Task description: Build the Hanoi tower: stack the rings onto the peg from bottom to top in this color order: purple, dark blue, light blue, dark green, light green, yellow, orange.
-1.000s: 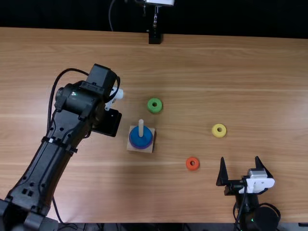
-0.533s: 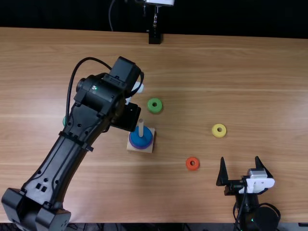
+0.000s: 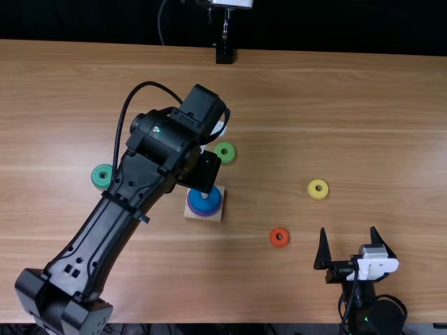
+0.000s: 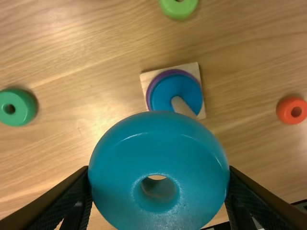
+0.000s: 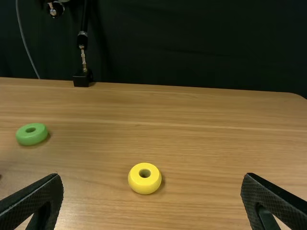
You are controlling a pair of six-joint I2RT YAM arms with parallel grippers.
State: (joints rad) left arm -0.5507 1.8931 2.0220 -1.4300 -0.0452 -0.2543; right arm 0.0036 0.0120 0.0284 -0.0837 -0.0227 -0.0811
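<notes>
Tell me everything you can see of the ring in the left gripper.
The light blue ring is a thick, rounded, teal-tinged disc with a round hole through its middle. Its surface looks smooth and glossy, like plastic or painted wood. The left gripper pinches it from opposite sides, its hole facing the wrist camera. It is held up near the peg, not threaded on it.

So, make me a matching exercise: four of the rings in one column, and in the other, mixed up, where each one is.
1. Orange ring
2. Purple ring
3. Light blue ring
4. Dark blue ring

A. On the peg, atop another ring
B. Held by the left gripper
C. Lying on the table
D. On the peg, beneath another ring

Pairs: 1-C, 2-D, 3-B, 4-A
</notes>
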